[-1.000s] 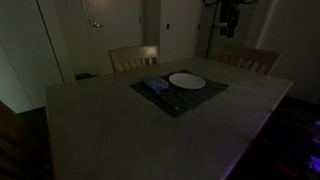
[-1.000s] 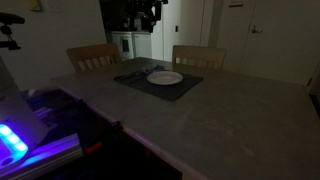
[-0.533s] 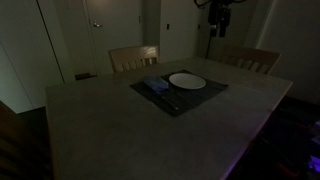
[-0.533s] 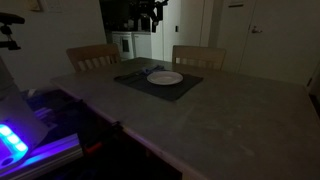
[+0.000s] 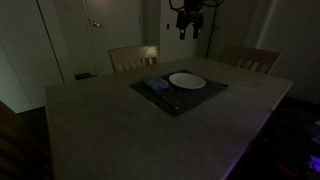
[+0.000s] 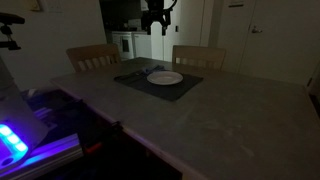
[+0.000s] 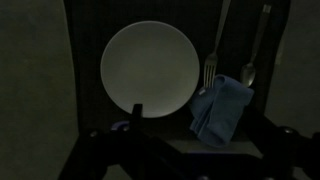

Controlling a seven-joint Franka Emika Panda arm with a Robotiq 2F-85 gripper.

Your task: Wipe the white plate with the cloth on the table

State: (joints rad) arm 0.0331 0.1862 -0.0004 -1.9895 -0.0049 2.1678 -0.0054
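Note:
The white plate (image 5: pixel 187 81) lies on a dark placemat (image 5: pixel 200 98) at the far side of the table (image 5: pixel 120 130); it also shows in an exterior view (image 6: pixel 165 77) and the wrist view (image 7: pixel 150 65). The bluish-grey cloth (image 7: pixel 222 108) lies bunched on the placemat beside the plate, over the ends of a fork (image 7: pixel 212 60) and a spoon (image 7: pixel 250 70). It is a small patch in an exterior view (image 5: pixel 153 84). My gripper (image 5: pixel 187 22) hangs high above the plate and cloth, open and empty; it also shows in an exterior view (image 6: pixel 158 18) and the wrist view (image 7: pixel 200 150).
Two wooden chairs (image 5: pixel 133 57) (image 5: pixel 250 58) stand at the table's far edge. A door and wall lie behind them. A device glowing blue and purple (image 6: pixel 15 140) sits beside the table. The room is dark.
My gripper has moved sideways, high in the air, from beyond the table's corner to above the placemat. The plate and cloth have not moved.

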